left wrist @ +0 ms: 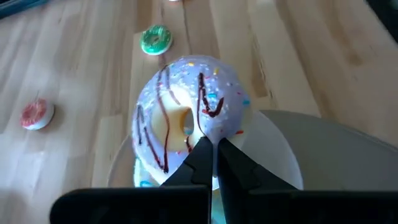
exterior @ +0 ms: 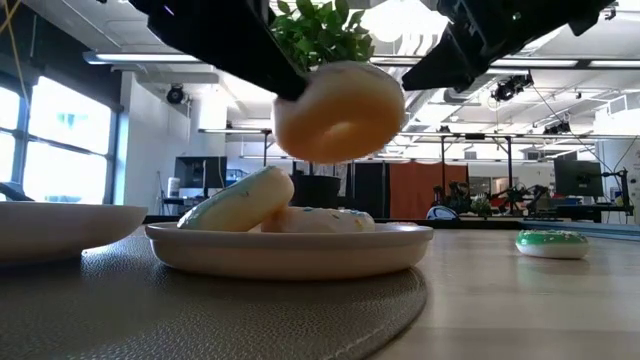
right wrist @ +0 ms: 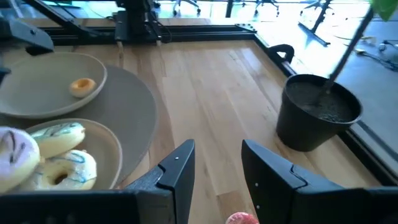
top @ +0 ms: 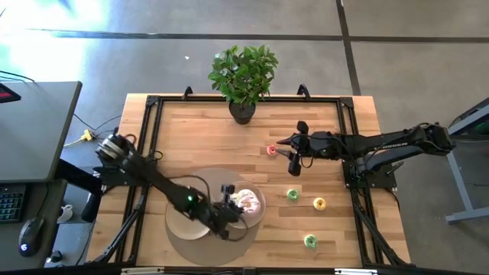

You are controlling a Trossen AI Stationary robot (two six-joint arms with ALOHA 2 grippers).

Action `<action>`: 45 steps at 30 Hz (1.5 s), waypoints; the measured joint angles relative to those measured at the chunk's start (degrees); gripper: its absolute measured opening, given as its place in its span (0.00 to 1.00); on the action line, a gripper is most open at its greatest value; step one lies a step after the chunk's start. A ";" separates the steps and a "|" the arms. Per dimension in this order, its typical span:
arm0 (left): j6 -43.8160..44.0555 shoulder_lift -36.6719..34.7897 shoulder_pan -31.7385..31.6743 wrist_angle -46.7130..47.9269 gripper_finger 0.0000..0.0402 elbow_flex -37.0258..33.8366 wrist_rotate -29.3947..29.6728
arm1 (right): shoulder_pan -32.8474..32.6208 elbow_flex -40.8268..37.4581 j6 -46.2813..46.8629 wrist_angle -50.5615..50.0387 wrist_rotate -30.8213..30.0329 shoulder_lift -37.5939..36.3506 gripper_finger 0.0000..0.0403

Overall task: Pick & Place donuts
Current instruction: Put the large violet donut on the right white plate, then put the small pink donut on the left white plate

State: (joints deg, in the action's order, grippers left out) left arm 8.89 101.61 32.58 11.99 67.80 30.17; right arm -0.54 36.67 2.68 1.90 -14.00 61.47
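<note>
Left tool [left wrist: 211,146] is clamped on the rim of a lavender-iced donut [left wrist: 189,112], held clear above the plate [exterior: 290,250] at lower centre of the high view (two iced donuts lie on it); right tool [right wrist: 217,162], fingers apart, hovers over the desk [top: 336,229] beside a red mini donut [top: 272,150]

No readable text, labels or numbers — none on anything

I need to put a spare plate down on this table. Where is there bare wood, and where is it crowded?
Bare wood runs from the plant pot toward the left arm's side, above the round mat. Crowded: the near plate already holds two donuts, with the left tool carrying a lavender donut over it; mini donuts dot the right side.
</note>
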 joint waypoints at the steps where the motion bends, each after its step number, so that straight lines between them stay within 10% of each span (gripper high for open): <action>1: 0.72 1.23 0.46 0.16 0.00 0.74 1.23 | 0.00 0.00 0.00 0.13 0.89 0.00 0.32; 11: 3.65 11.92 -0.39 4.75 0.02 7.37 3.61 | -2.93 -0.05 -5.62 2.10 5.20 0.00 0.32; 31: 7.91 12.01 -2.95 17.44 0.35 13.69 -2.48 | -3.76 -0.07 -7.10 6.83 10.92 0.02 0.32; 45: 10.06 12.01 -2.97 36.94 0.41 29.32 7.16 | -3.76 -0.07 -6.94 6.82 10.95 0.02 0.32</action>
State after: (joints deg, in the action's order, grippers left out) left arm 18.95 113.62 29.61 48.92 97.12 37.33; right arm -4.29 36.60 -4.27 8.71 -3.05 61.49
